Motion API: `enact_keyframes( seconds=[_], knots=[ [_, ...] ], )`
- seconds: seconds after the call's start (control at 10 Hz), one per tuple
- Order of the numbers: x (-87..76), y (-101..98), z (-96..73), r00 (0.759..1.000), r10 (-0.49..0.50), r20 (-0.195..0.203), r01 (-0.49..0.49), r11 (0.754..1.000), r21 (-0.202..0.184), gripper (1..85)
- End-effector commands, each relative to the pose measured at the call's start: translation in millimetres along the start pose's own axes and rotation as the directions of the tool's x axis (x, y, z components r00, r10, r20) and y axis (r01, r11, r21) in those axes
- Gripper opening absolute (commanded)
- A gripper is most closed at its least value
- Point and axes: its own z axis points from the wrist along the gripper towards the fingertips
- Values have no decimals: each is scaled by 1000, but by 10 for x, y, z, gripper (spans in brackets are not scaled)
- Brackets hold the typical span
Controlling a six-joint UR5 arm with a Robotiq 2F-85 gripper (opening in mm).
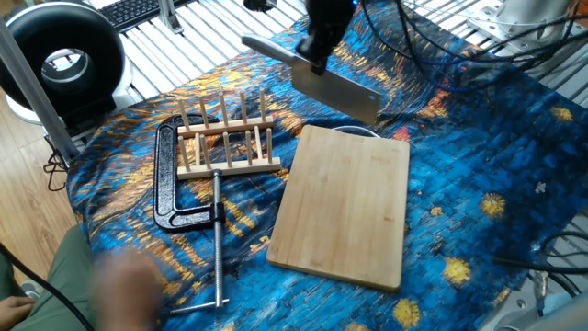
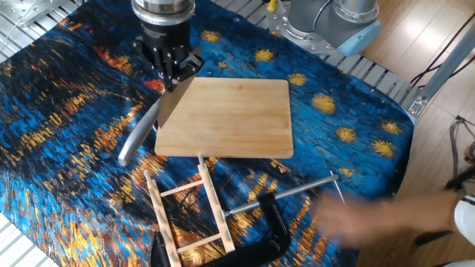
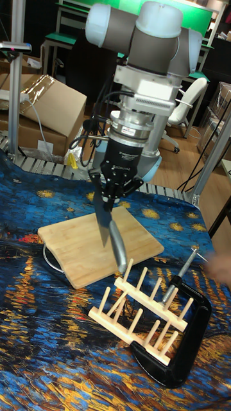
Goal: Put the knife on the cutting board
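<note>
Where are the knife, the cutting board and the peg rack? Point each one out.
knife [image 1: 338, 90], one fixed view, on the flat of the blade.
cutting board [image 2: 234, 119], the other fixed view, on the bare middle of its top.
peg rack [image 3: 138, 313], tall fixed view, on its front base rail.

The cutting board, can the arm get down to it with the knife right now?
Probably yes. The cutting board lies bare, and the gripper holds the knife above its near edge.

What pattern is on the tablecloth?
The tablecloth is blue with orange-yellow painterly streaks and star-like blobs; clearest in the other fixed view.
</note>
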Motion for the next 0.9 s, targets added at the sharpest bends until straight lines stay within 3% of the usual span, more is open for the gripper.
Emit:
enact_keyframes(
  seconds=[0.0,0.1,0.3,0.4,0.5,0.6,0.8],
  knots=[
    [180,-42,18,997,65,-33,-65,998,4,10],
    [171,-24,19,992,126,-30,-127,992,-1,10],
    [183,-5,18,990,133,-36,-133,991,-8,10],
    [378,-18,-135,989,141,-45,-143,989,-36,10],
    [563,-57,-248,989,143,-45,-144,989,-35,10],
    [653,-16,-267,986,167,-26,-168,985,-49,10],
    [689,-1,-122,981,195,22,-193,979,-58,10]
  ],
)
